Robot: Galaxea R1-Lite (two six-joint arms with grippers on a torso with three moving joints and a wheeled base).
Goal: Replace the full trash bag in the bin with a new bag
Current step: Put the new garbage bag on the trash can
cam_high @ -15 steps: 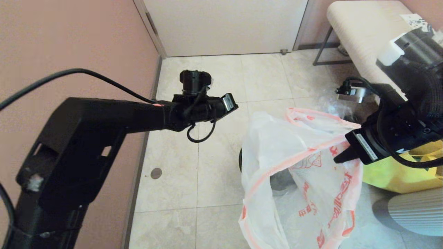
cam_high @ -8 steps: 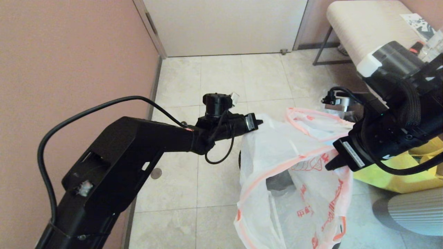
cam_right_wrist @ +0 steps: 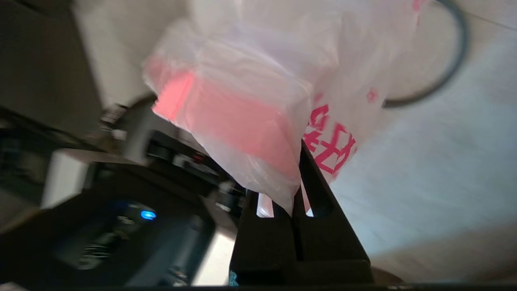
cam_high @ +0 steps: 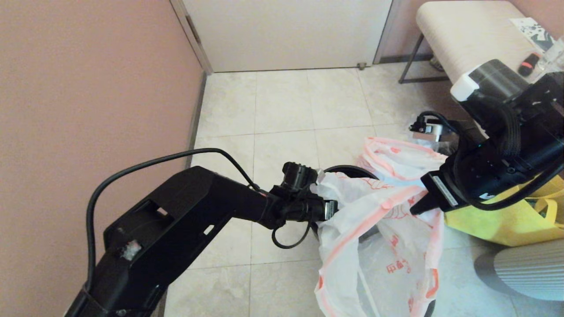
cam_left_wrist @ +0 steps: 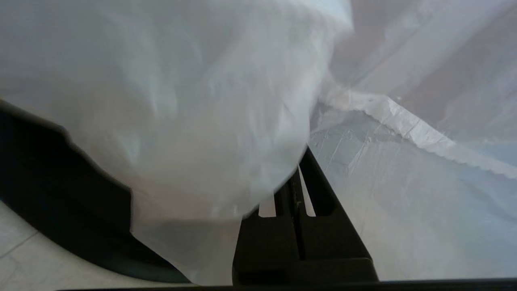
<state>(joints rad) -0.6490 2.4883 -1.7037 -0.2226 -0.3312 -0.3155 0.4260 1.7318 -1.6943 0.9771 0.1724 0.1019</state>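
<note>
The new bag [cam_high: 387,259], thin translucent white with an orange-pink rim and red print, hangs open over the black bin [cam_high: 348,168], whose rim shows just behind it. My right gripper [cam_high: 414,210] is shut on the bag's rim at its right side; pink film [cam_right_wrist: 242,121] comes out from between its fingers [cam_right_wrist: 319,190]. My left gripper [cam_high: 334,208] is shut and pressed against the bag's left edge, where white film [cam_left_wrist: 194,121] lies over its fingertips [cam_left_wrist: 313,169]. A thin dark-grey hoop [cam_right_wrist: 442,81] lies on the floor. The full trash bag is out of view.
A yellow tote bag [cam_high: 506,220] lies right of the bin, with a grey ribbed cylinder [cam_high: 528,268] in front of it. A cream bench [cam_high: 458,39] stands at the far right. The pink wall [cam_high: 88,88] runs along the left, and the floor between is tiled.
My left arm swung right and down from open floor to the bag's left edge, carrying that side of the bag down. The right gripper drifted slightly left, still holding the rim.
</note>
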